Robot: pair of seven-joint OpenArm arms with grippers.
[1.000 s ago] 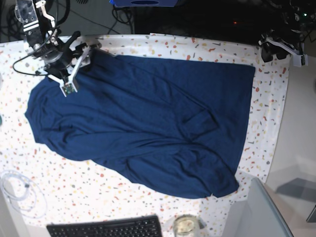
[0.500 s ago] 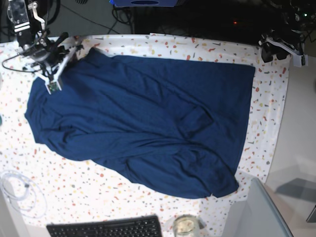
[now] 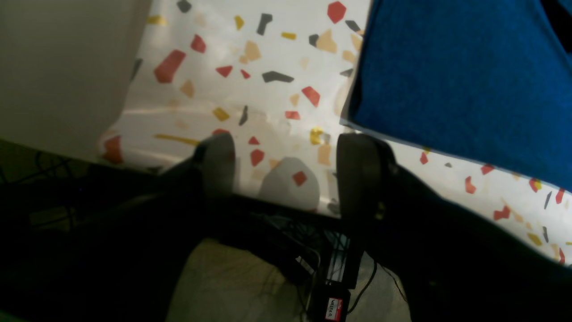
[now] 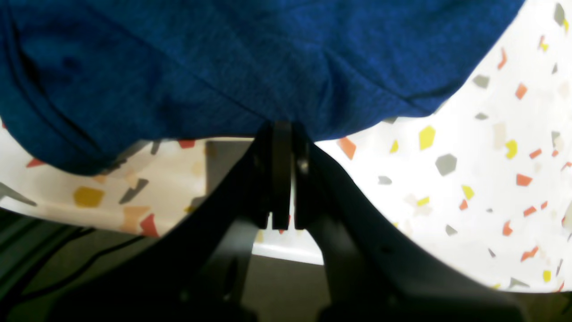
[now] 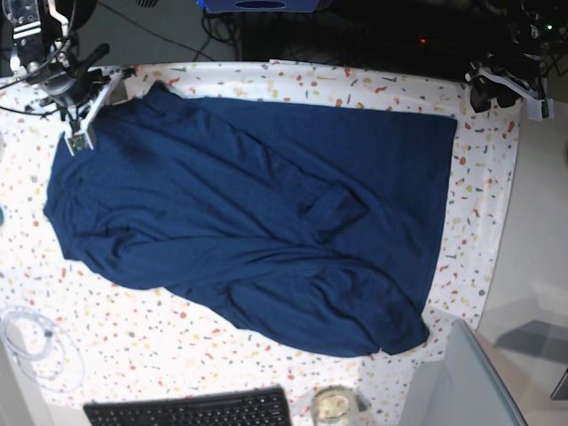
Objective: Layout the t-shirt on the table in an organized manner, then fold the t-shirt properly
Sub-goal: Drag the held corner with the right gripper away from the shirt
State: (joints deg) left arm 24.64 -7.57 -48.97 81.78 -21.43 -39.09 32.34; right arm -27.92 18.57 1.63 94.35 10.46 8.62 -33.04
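The dark navy t-shirt [image 5: 257, 204] lies spread and wrinkled across the speckled white table [image 5: 133, 337], with folds bunched toward its near right corner. My right gripper [image 5: 114, 84] is at the table's far left corner. In the right wrist view it [image 4: 281, 129] is shut on the shirt's edge [image 4: 268, 67], which is pinched between the fingertips just above the cloth. My left gripper [image 5: 484, 89] hovers at the far right corner, beside the shirt's corner. In the left wrist view it [image 3: 288, 165] is open and empty, with the shirt's corner [image 3: 447, 67] just beyond its right finger [image 3: 362, 170].
A black keyboard [image 5: 191, 410] and a glass jar [image 5: 333, 406] sit at the near edge. A coiled white cable [image 5: 31, 342] lies near left. A grey panel [image 5: 470, 382] stands at the near right corner. Dark cables hang beyond the far edge.
My right gripper has moved toward the far left corner, pulling the shirt's edge with it and stretching that side out. The left arm has not moved.
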